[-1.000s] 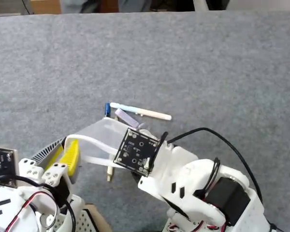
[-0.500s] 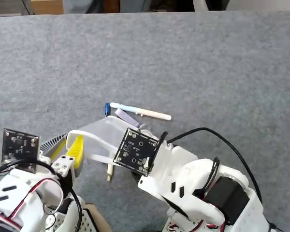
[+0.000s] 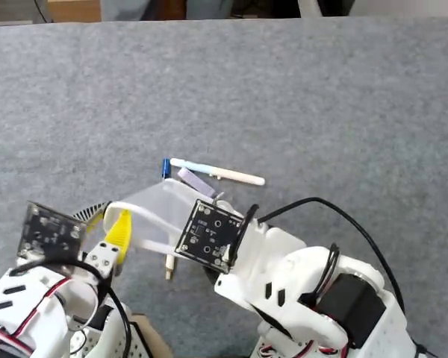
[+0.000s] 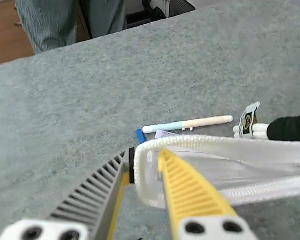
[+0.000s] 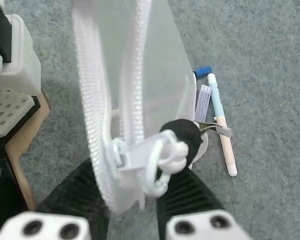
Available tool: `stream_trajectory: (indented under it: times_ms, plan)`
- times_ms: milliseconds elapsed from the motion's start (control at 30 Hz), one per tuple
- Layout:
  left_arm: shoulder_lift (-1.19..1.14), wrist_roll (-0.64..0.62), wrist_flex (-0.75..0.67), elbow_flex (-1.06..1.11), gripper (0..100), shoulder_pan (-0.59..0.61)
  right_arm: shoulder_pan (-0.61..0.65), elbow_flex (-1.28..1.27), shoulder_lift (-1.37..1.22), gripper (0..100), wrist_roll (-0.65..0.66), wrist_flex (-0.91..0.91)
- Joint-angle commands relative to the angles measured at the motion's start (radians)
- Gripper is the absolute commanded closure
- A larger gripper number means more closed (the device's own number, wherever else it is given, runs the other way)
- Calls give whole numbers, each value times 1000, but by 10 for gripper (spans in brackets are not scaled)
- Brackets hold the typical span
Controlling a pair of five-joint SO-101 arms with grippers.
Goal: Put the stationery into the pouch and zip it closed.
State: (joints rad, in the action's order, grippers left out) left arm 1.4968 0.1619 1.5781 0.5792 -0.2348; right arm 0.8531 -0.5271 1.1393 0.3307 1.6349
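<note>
"Tabletop point(image 3: 321, 97) first: what is seen of it?"

"Grey felt-like cloth is spread across it. The left arm point(image 3: 52, 298) and the bulkier white right arm point(image 3: 299, 276) are set side by side at its near edge."

"How is the pouch point(image 3: 160, 205) held?"

"It is clear, edged with a white zip, and is held up off the cloth between the two arms with its mouth gaping. The left gripper point(image 4: 142, 159) is part open around one end of it. The yellow finger point(image 4: 185, 185) is pushed inside the mouth, the ridged grey finger point(image 4: 90, 192) is kept outside, and the end of the zip is loose between them. The right gripper point(image 5: 140, 155) is clamped on the other end, where the white zip pull point(image 5: 136, 152) is found."

"And the stationery?"

"A pastel pen point(image 3: 218, 173) is laid on the cloth just beyond the pouch. A lilac piece point(image 3: 194, 181) is seen close beside it, partly covered by the pouch. A small blue piece point(image 3: 166, 168) is placed at the pen's pale-blue end. A pale stick end point(image 3: 169, 267) is shown at the pouch's near edge; whether it is inside or underneath cannot be told."
</note>
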Motion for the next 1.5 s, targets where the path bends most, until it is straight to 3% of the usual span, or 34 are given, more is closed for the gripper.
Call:
stream_trajectory:
  times_ms: [0, 167, 467, 600, 767, 1033, 1233, 1467]
  plan:
    - [-25, 121, 32, -27, 892, -4, 49, 8, -2, 985, 6, 11]
    - [-25, 238, 97, -33, 895, -4, 49, 8, -2, 985, 35, 12]
    - [-23, 239, 123, -24, 896, -4, 49, 10, -2, 985, 34, 12]
    - [-23, 239, 123, -27, 978, -4, 46, 22, -2, 985, 29, 12]
    - [-20, 239, 123, -35, 972, -4, 44, 67, -2, 985, 31, 12]
    - [-23, 84, 123, -113, 968, -12, 43, 67, -2, 985, 31, 14]
    - [-21, 71, 147, -179, 966, -5, 8, 71, -2, 985, 34, 12]
    - [-14, 63, 173, -176, 853, -4, 11, 73, -2, 985, 34, 14]
